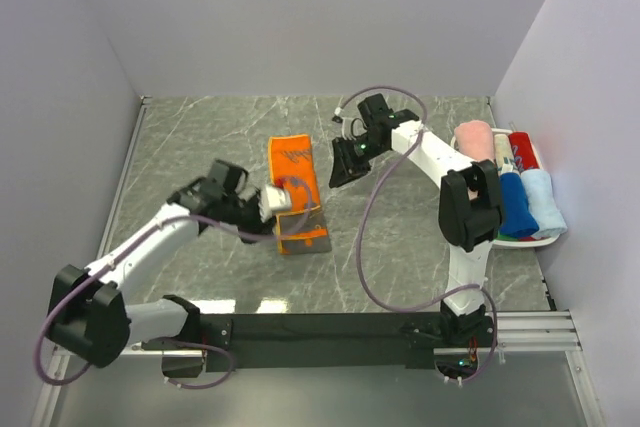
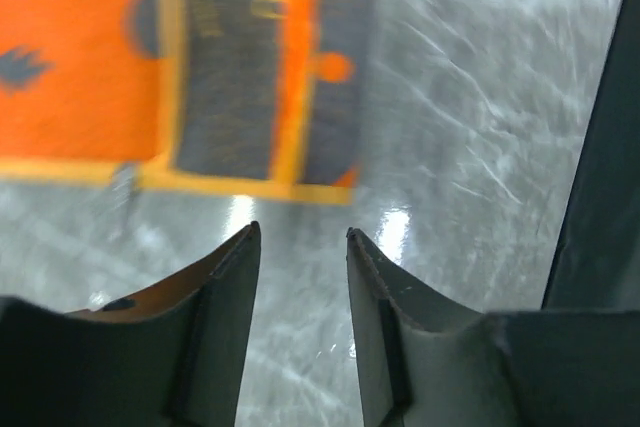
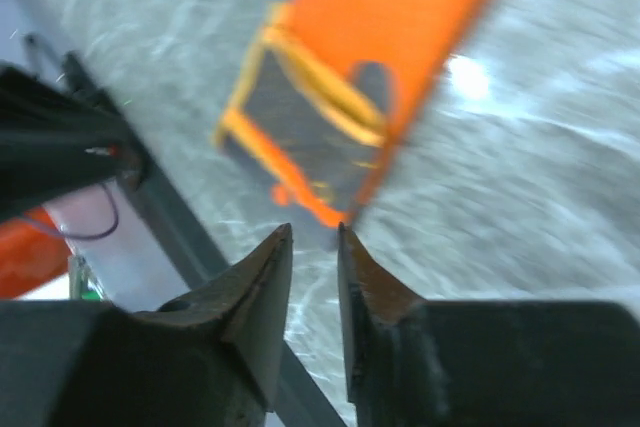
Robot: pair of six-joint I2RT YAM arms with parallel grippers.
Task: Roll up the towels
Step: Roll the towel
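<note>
Pale grey walls point(image 1: 300, 17) close in a table point(image 1: 200, 137) with a glossy, grey marble-patterned top, seen from above and behind two robot arms mounted on a black rail point(image 1: 320, 327) at the near edge. From the near left corner, the left arm point(image 1: 150, 242), white with black joints, reaches inward toward the middle of the table. The right arm point(image 1: 430, 157) reaches up and to the left from the near right. A white oval basket point(image 1: 548, 239) sits against the right-hand wall, partly hidden behind the right arm. It holds rolled towels lying side by side: a pink towel point(image 1: 473, 137) and a red towel point(image 1: 520, 144) at the far end, and a blue towel point(image 1: 515, 202) and a pale blue towel point(image 1: 541, 199) nearer. The grey-and-orange towel point(image 1: 296, 194) lies flat and unrolled in the middle of the table, between the two arms. Its orange half points away from the arms and its grey, orange-bordered half lies nearer them. The left gripper point(image 1: 275, 199) hangs at the towel's left edge. In its own blurred wrist view point(image 2: 300, 232) the fingers stand moderately apart with nothing between them, and the towel lies beyond the tips. The right gripper point(image 1: 340, 172) hangs just off the towel's far right side. In its wrist view point(image 3: 312, 229) the fingers show only a narrow gap, and it too holds nothing.
</note>
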